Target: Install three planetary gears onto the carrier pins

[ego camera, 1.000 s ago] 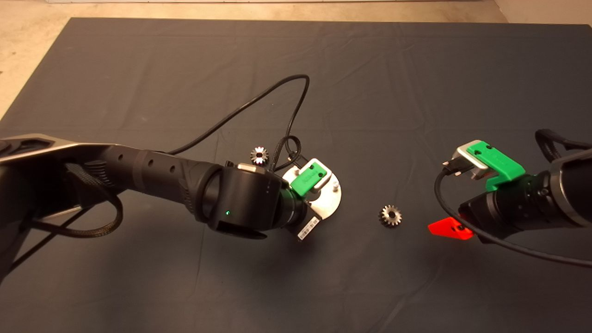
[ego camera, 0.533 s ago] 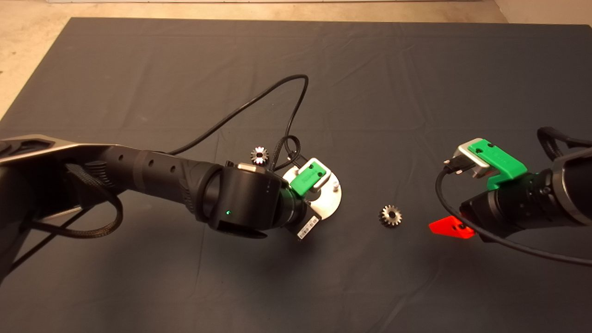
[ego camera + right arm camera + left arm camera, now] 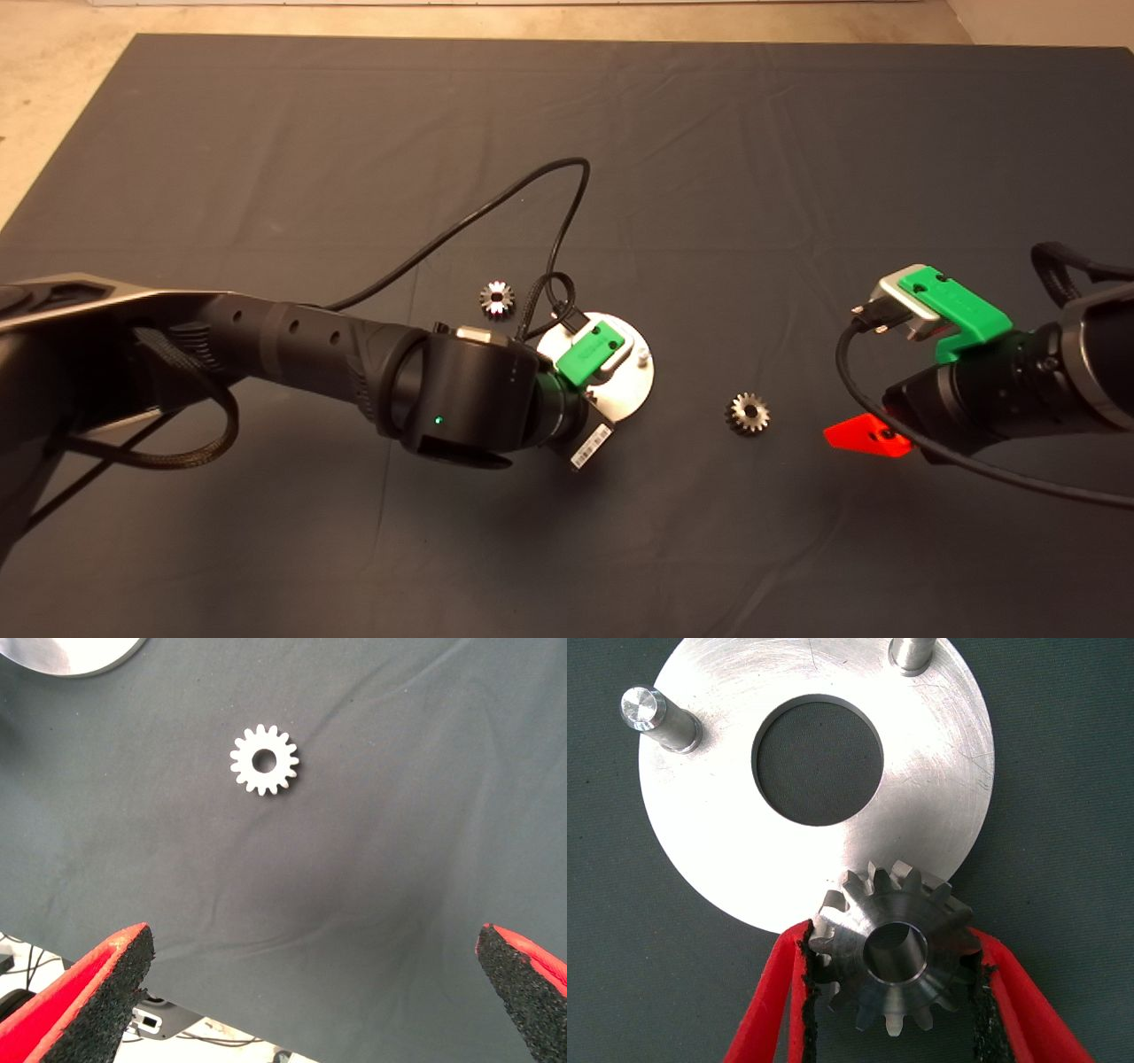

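Observation:
The shiny round disc (image 3: pixel 921 815) lies mid-mat, partly under my left wrist in the head view (image 3: pixel 631 390). Two carrier pins (image 3: pixel 656 713) (image 3: pixel 911 651) stand bare on it. The third pin is hidden. My left gripper (image 3: pixel 890 948) is shut on a planetary gear (image 3: pixel 873 912), holding it flat over the disc's rim. A second gear (image 3: pixel 497 298) lies just beyond the left wrist. A third gear (image 3: pixel 749 413) (image 3: pixel 264 760) lies right of the disc. My right gripper (image 3: pixel 306 979) is open and empty, hovering right of that gear; one red finger (image 3: pixel 864 437) shows in the head view.
A black cable (image 3: pixel 496 208) loops from the left wrist over the mat behind the disc. The mat's far edge meets pale floor (image 3: pixel 53 106) at the upper left. The disc's edge (image 3: pixel 71 651) shows in the right wrist view.
My left wrist has shifted slightly toward the mat's near edge, uncovering more of the disc's far side. The right gripper has barely moved. Both loose gears lie where they were.

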